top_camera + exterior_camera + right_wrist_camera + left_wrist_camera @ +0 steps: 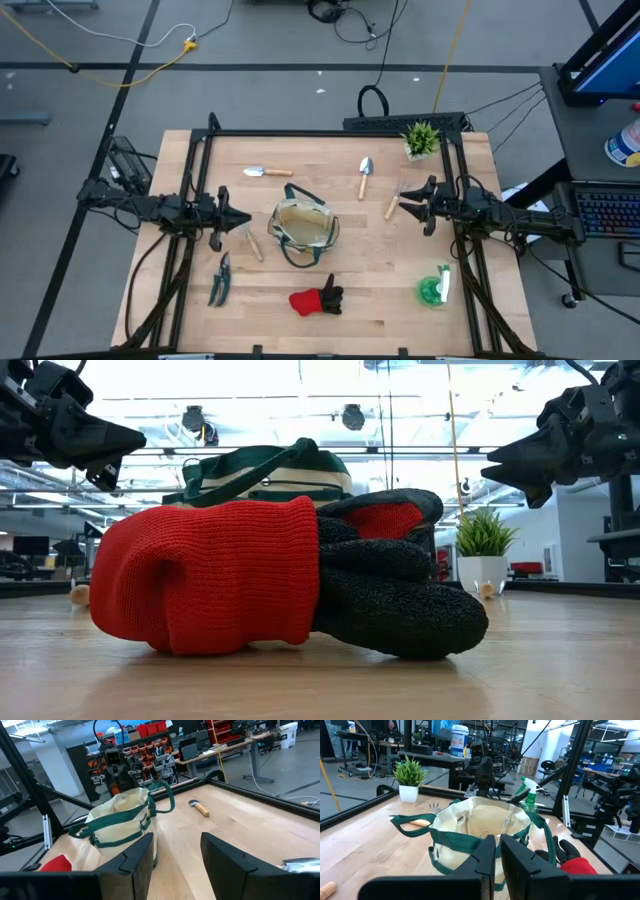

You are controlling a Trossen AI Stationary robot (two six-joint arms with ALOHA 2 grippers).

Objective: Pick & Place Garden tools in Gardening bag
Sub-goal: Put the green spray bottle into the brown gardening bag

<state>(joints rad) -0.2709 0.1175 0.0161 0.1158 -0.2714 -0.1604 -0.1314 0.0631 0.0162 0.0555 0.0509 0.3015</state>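
Observation:
The tan gardening bag with green trim stands open-topped at the table's middle. Around it lie the garden tools: two trowels on the far side, a wooden-handled tool and another, dark shears, a red-and-black glove and a green spray bottle. My left gripper hovers level to the left of the bag, shut and holding nothing. My right gripper hovers level to the right of the bag, open, with nothing between its fingers.
A small potted plant stands at the far right corner. A black frame runs around the table's far and side edges. Bare wood shows between the bag and each gripper, and near the front edge beside the glove.

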